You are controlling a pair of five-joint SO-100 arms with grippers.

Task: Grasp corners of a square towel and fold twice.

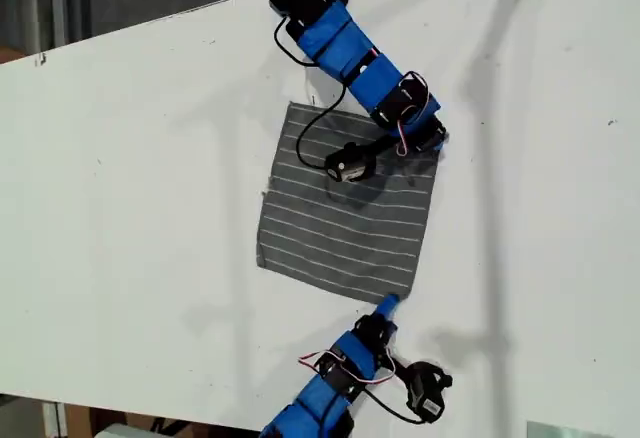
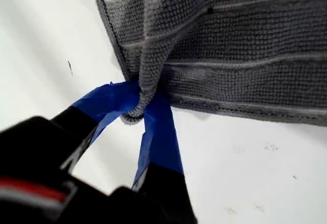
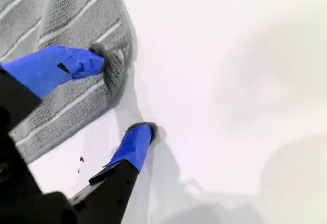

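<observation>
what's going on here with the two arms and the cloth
Two blue arms are working on a grey striped towel lying flat on a white table. My first gripper has pinched one corner, bunching the fabric up between its jaws. My second gripper is open at another corner, one finger on the cloth, the other on the table. No fold is made yet.
</observation>
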